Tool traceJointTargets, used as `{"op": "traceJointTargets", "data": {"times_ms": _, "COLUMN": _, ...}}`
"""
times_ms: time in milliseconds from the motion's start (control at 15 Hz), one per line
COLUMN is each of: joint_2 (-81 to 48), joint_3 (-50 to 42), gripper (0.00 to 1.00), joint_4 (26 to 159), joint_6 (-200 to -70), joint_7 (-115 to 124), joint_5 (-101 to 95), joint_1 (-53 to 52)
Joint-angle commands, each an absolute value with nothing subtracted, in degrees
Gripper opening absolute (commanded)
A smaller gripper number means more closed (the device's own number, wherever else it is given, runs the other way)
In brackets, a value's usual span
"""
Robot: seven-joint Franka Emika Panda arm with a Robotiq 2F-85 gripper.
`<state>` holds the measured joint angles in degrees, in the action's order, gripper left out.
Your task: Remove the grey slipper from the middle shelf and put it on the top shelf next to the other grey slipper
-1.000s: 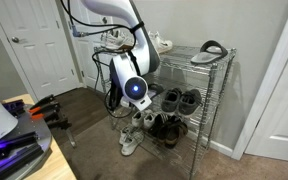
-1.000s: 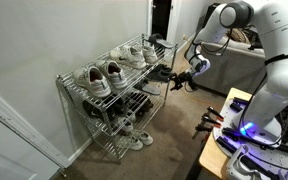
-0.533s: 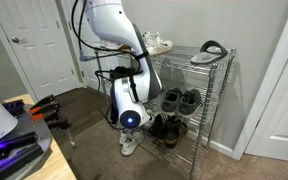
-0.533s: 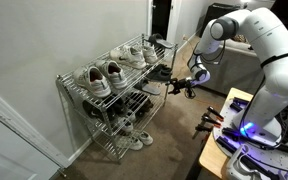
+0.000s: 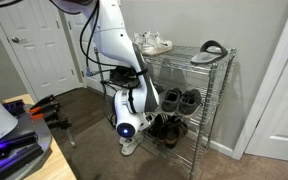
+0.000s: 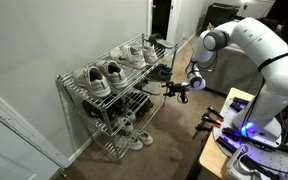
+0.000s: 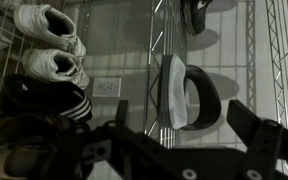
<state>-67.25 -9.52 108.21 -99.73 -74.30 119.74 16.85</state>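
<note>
The gripper, jaws spread with nothing between them, is facing the grey slipper. The other grey slipper is lying on the top shelf, right of white sneakers.

From my station I make out a pair of white lace-up sneakers up high, left of centre. Lower down, two dark lace-up shoes sit side by side. More dark shoes lie beneath them, and a white sneaker is lowest, by the brown carpet. A white panelled door stands far left, and a light wooden table is near left. My wrist view shows a white wall outlet and a black shoe with white stripes.
</note>
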Motion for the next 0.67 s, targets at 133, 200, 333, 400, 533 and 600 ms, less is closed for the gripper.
{"op": "traceJointTargets", "data": {"times_ms": 133, "joint_2": -69.71, "joint_3": -9.95, "gripper": 1.00, "joint_4": 106.05, "joint_6": -98.24, "joint_7": -75.99, "joint_5": 126.50, "joint_1": 14.48}}
{"op": "traceJointTargets", "data": {"times_ms": 200, "joint_2": -69.84, "joint_3": -9.87, "gripper": 1.00, "joint_4": 105.88, "joint_6": -98.08, "joint_7": -75.96, "joint_5": 127.06, "joint_1": 14.15}}
{"op": "traceJointTargets", "data": {"times_ms": 333, "joint_2": -69.94, "joint_3": -9.71, "gripper": 1.00, "joint_4": 105.61, "joint_6": -98.12, "joint_7": -76.04, "joint_5": 128.55, "joint_1": 13.48}}
{"op": "traceJointTargets", "data": {"times_ms": 400, "joint_2": -70.09, "joint_3": -9.50, "gripper": 1.00, "joint_4": 105.38, "joint_6": -97.95, "joint_7": -75.86, "joint_5": 129.34, "joint_1": 13.31}}
{"op": "traceJointTargets", "data": {"times_ms": 533, "joint_2": -70.16, "joint_3": -9.16, "gripper": 1.00, "joint_4": 105.30, "joint_6": -97.58, "joint_7": -75.72, "joint_5": 130.93, "joint_1": 12.89}}
{"op": "traceJointTargets", "data": {"times_ms": 600, "joint_2": -70.27, "joint_3": -9.13, "gripper": 1.00, "joint_4": 105.20, "joint_6": -97.45, "joint_7": -75.75, "joint_5": 131.54, "joint_1": 12.59}}
